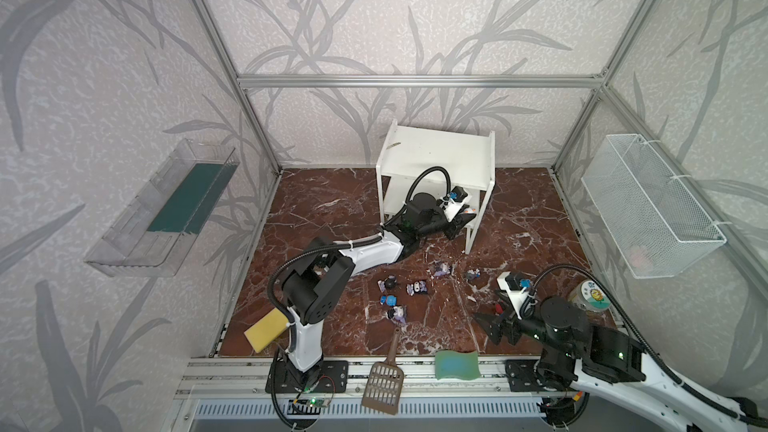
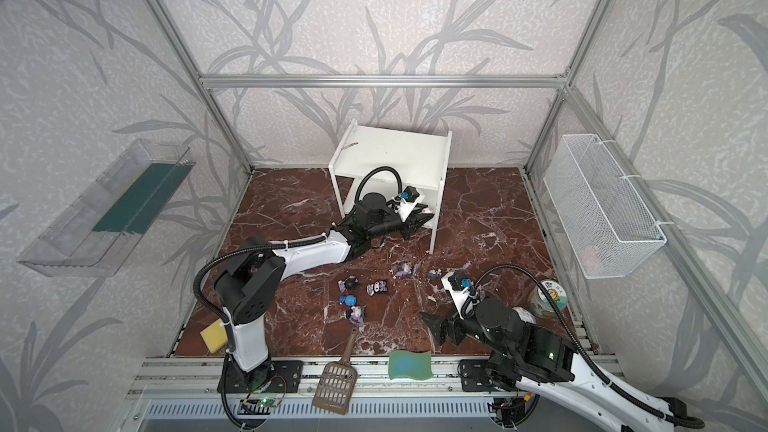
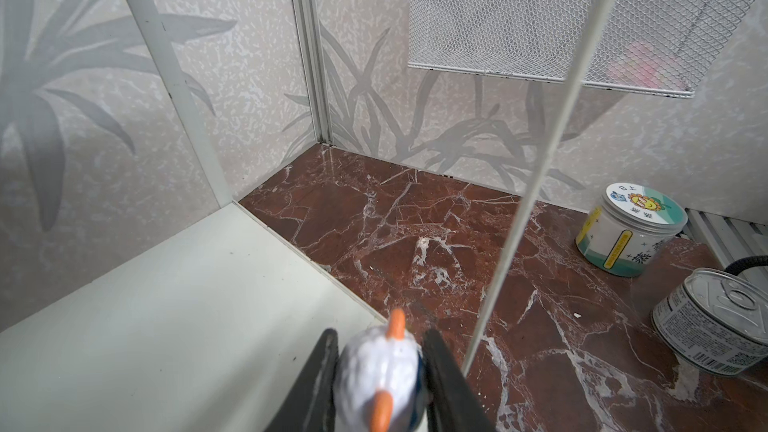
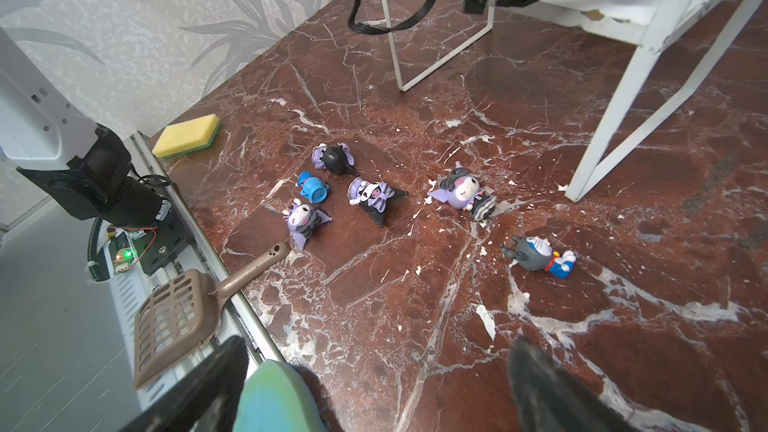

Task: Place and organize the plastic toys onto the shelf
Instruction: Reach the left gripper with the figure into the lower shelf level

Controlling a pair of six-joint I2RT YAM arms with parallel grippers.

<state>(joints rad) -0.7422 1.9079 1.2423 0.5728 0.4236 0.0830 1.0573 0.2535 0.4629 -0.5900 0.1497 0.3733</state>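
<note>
White glossy plastic w/ orange nubs: the white-headed toy (image 3: 380, 367) is pinched between the left fingers (image 3: 320, 380), which are clenched on its sides. It sits over the edge of the lower board of the shelf (image 3: 166, 317), just beside a thin white leg. Can't tell if it touches the board yet. That board is flat, matt white, a bit scuffed, w/ nothing else on the part in view. In both top views the upper board is bare too, bar a small streak.

So, as a judgement, early days: one toy mid-delivery, none seen standing free on the shelf.

Left on the counter (image 4: 415, 284), apart from the shelf:
- four purple/black toys (image 4: 376, 197), smooth moulded plastic, pointy jester ears, all tipped over
- a small blue toy (image 4: 312, 189) among them
- a grey-headed toy (image 4: 536, 253) on its side, nearer the shelf leg

Approx six to fetch, then line up.

The right fingers (image 4: 540, 388) are spread wide w/ nothing between them, well above the counter, beside the soft green wavy sponge (image 4: 270, 401).

Counter is glossy red-brown marble look, white veins, white flecks. The brown scoop (image 4: 178, 317), slotted hard plastic, overhangs the front rail. A yellow sponge (image 4: 187, 135) lies near the wall. A white mesh basket (image 3: 540, 14) hangs on the side wall.
</note>
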